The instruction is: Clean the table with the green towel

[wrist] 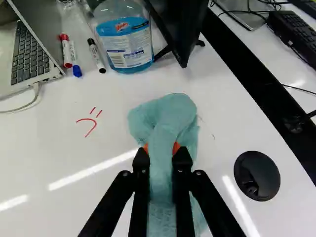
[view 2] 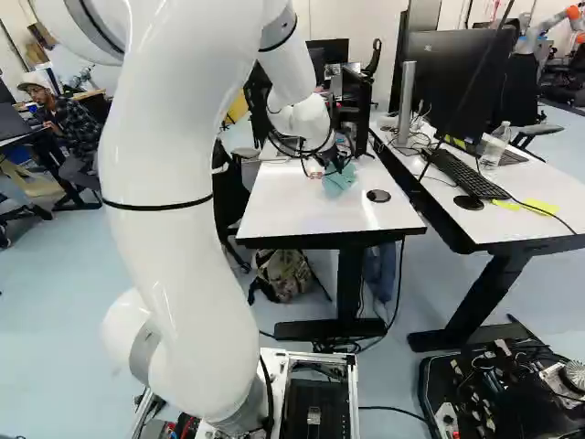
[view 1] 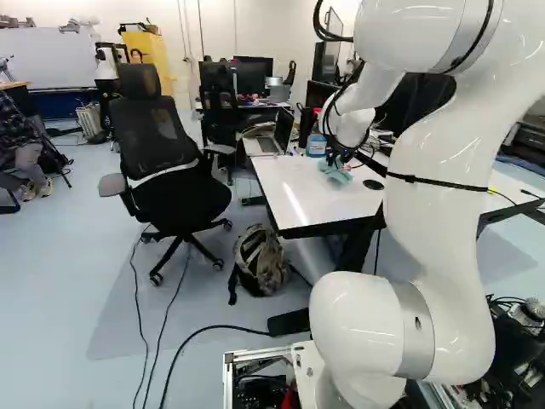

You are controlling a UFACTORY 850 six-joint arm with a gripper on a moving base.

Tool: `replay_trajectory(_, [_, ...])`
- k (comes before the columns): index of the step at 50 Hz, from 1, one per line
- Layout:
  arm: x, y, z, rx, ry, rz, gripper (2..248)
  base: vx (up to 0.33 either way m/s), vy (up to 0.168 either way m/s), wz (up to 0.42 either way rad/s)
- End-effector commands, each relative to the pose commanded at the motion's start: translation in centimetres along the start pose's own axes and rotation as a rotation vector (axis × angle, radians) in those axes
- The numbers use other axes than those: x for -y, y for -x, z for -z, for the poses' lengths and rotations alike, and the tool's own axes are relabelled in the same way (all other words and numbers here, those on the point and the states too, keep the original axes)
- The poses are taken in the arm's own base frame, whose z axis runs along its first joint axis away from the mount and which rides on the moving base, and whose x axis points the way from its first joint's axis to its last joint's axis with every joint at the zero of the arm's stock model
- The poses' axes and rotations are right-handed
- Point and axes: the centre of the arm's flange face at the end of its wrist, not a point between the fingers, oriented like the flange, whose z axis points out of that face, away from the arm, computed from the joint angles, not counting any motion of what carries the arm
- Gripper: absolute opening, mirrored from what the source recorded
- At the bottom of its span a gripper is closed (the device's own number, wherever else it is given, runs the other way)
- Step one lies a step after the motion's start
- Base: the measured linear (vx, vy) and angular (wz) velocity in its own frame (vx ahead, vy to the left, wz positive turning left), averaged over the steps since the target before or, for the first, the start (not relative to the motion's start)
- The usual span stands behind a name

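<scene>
1. A clear bottle [wrist: 126, 42] of blue liquid is standing on the bench [wrist: 64, 158], ahead of the green towel [wrist: 165, 128]
2. The fingers [view 1: 337, 159] are gripping the towel, which is lying partly on the bench
3. Another bottle [view 2: 494, 148] is standing beside a keyboard [view 2: 464, 174] on the neighbouring bench [view 2: 548, 197], its contents unclear
4. Three markers [wrist: 96, 55] are lying between the laptop [wrist: 29, 54] and the blue bottle
5. Red marks [wrist: 89, 121] are showing near the towel

The pale green cloth towel [wrist: 170, 111], bunched and creased, lies robot-side of the blue-liquid plastic bottle [wrist: 129, 49]; the glossy white rectangular table [wrist: 44, 148] bears red strokes [wrist: 94, 123] near that bottle.
</scene>
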Motion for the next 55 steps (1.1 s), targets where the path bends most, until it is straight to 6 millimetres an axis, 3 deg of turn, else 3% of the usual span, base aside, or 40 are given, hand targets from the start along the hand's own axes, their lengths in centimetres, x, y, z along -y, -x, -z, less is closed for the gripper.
replay_trajectory(55, [0.0,1.0,0.1,0.114,0.000,0.000,53,0.000,0.000,0.000])
